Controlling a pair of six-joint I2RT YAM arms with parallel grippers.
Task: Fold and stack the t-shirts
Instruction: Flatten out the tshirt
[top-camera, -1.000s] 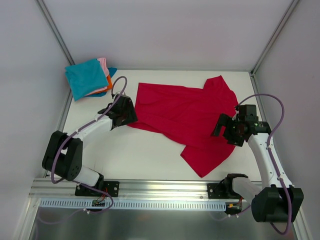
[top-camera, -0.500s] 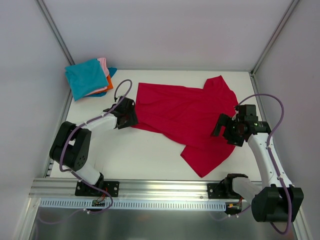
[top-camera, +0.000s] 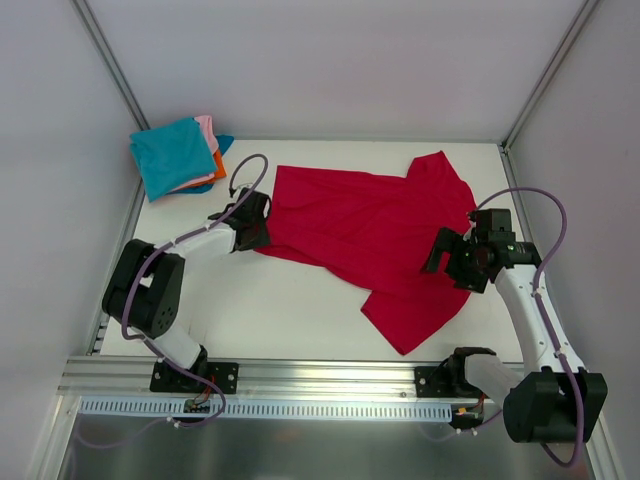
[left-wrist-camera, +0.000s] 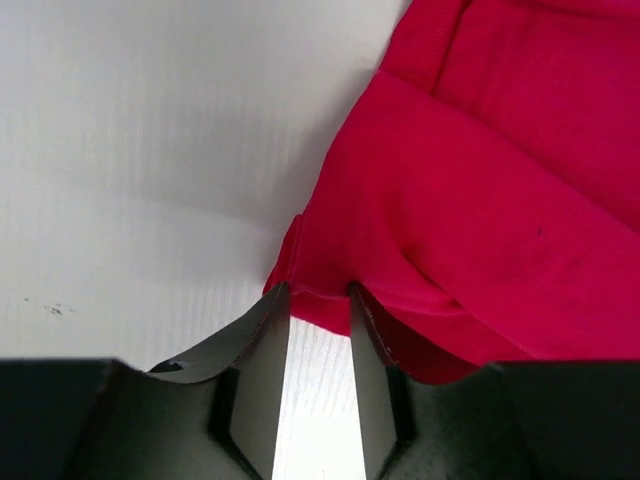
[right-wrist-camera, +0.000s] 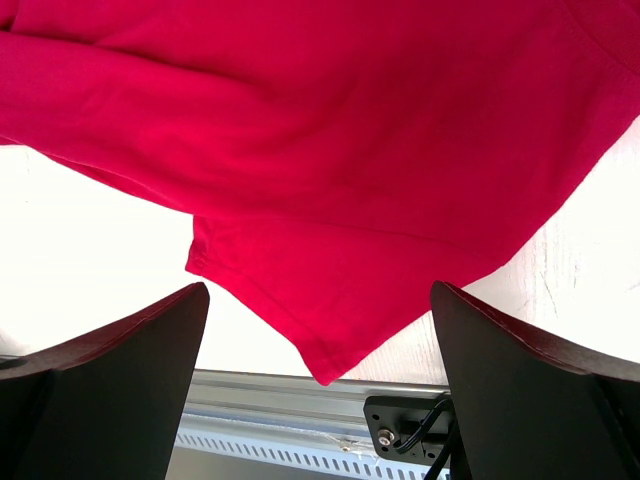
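Observation:
A large red t-shirt (top-camera: 370, 225) lies spread and rumpled across the table, one flap reaching toward the near edge. My left gripper (top-camera: 262, 232) is low at its left lower corner. In the left wrist view the red t-shirt's (left-wrist-camera: 480, 200) hem lies across the tips of the left gripper (left-wrist-camera: 313, 292), whose jaws stand narrowly apart with bare table showing between them. My right gripper (top-camera: 442, 255) hovers over the shirt's right side. The right wrist view shows the right gripper (right-wrist-camera: 320, 290) wide open above the red t-shirt (right-wrist-camera: 330, 150), holding nothing. Folded t-shirts (top-camera: 180, 155) are stacked at the far left, teal on top.
A metal rail (top-camera: 300, 378) with both arm bases runs along the near edge and also shows in the right wrist view as the rail (right-wrist-camera: 280, 420). White walls and frame posts (top-camera: 110, 70) close in the table on three sides.
My left gripper has slid a little forward onto the red shirt's left corner and its jaws have narrowed around the hem. The right arm has not moved.

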